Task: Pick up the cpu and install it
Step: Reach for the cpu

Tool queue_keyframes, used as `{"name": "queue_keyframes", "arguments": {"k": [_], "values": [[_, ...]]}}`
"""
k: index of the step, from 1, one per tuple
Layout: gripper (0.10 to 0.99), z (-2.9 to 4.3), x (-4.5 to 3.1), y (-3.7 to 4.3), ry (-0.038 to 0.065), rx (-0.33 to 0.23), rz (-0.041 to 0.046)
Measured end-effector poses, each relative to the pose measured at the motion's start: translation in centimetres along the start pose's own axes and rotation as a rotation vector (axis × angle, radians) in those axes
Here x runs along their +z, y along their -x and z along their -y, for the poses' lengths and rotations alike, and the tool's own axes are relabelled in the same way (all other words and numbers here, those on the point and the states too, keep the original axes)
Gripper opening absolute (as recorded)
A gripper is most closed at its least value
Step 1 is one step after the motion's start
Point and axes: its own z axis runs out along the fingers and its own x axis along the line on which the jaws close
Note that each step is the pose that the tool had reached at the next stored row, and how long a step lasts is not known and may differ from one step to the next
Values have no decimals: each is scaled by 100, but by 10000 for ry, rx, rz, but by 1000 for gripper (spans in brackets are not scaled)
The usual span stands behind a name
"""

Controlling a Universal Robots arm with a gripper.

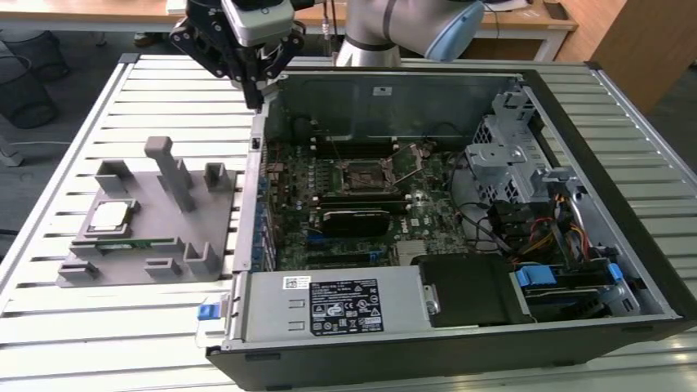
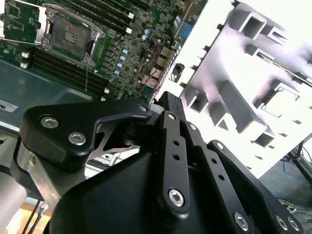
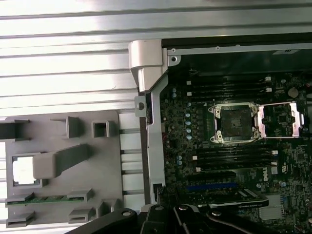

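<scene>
The cpu, a small square chip with a shiny silver top, lies flat in a pocket of the grey parts holder on the exterior view's left. In the first wrist view the cpu glares white, partly behind a grey post. The motherboard's socket stands with its metal frame swung open, and both wrist views show the socket. My gripper hangs above the case's back corner, well away from the cpu, shut and holding nothing.
The open black computer case lies on a slatted metal table. A green memory stick sits in the holder just in front of the cpu. Upright grey posts rise from the holder. Drive cage and cables fill the case's right side.
</scene>
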Motion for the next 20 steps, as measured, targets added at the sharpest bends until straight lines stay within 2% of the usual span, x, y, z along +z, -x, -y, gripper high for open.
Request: {"name": "queue_keyframes", "arguments": {"k": [20], "values": [[106, 16, 2, -203, -1, 0, -3]]}}
